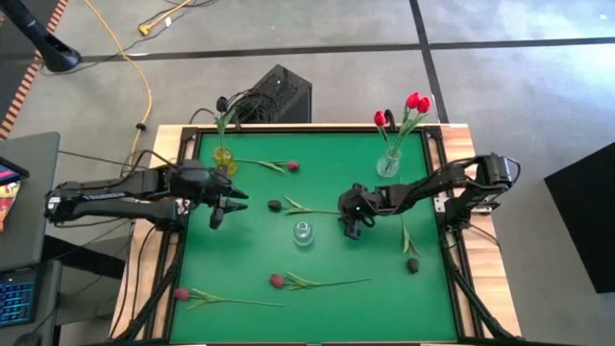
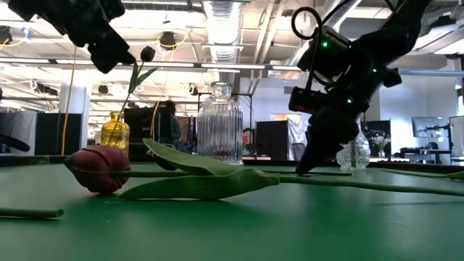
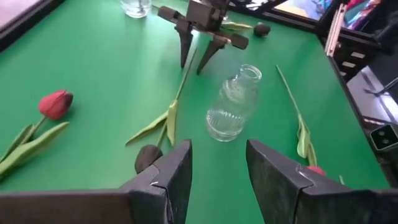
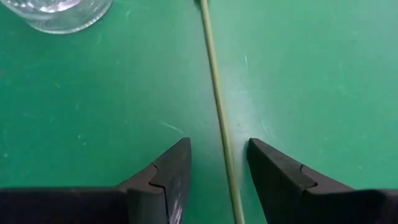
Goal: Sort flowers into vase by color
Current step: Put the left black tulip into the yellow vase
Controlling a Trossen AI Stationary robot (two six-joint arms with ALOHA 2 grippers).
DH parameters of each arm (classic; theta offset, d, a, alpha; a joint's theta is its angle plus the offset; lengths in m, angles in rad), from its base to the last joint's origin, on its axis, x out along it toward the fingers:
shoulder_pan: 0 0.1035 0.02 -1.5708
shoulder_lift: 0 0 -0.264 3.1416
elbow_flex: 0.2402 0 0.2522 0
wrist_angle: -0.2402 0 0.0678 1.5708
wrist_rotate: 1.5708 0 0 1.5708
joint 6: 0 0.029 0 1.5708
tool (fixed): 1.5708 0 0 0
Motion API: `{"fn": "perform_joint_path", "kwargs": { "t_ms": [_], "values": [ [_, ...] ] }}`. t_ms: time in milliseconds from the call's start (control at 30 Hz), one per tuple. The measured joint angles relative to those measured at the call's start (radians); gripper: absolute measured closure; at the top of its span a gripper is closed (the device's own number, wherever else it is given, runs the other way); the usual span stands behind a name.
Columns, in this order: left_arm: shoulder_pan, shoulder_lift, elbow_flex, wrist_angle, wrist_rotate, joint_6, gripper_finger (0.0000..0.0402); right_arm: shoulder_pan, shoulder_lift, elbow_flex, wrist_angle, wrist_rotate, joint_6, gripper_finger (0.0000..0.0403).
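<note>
The right gripper hung low with fingers spread astride the dark tulip's stem, apparently to pinch it; the left gripper waited spread

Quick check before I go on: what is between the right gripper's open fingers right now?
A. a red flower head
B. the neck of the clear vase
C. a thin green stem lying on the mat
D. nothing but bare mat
C: in the right wrist view the right gripper stands open astride a thin green stem lying flat on the green mat, not yet clamped.
</note>
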Motion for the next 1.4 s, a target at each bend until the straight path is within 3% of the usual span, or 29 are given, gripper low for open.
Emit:
{"fn": "perform_joint_path", "kwargs": {
  "t_ms": [233,533,767,1100,1400],
  "values": [
    [-0.017,0.001,0.0,0.009,-0.018,-0.006,0.0262,-0.022,0.013,0.002,-0.002,0.004,0.021,0.0232],
    [-0.039,0.0,0.0,0.008,-0.049,0.015,0.0262,-0.005,0.014,0.002,-0.054,0.06,-0.019,0.0385],
    [-0.039,0.0,0.0,0.008,-0.053,0.015,0.0262,0.019,-0.083,-0.008,-0.069,0.109,-0.046,0.0386],
    [-0.039,0.0,0.0,0.042,-0.052,-0.002,0.0262,0.008,-0.324,-0.002,0.102,0.133,-0.188,0.0384],
    [-0.05,0.0,0.0,0.116,-0.073,-0.003,0.0262,0.003,-0.425,-0.002,0.287,0.129,-0.268,0.0385]
  ]
}}
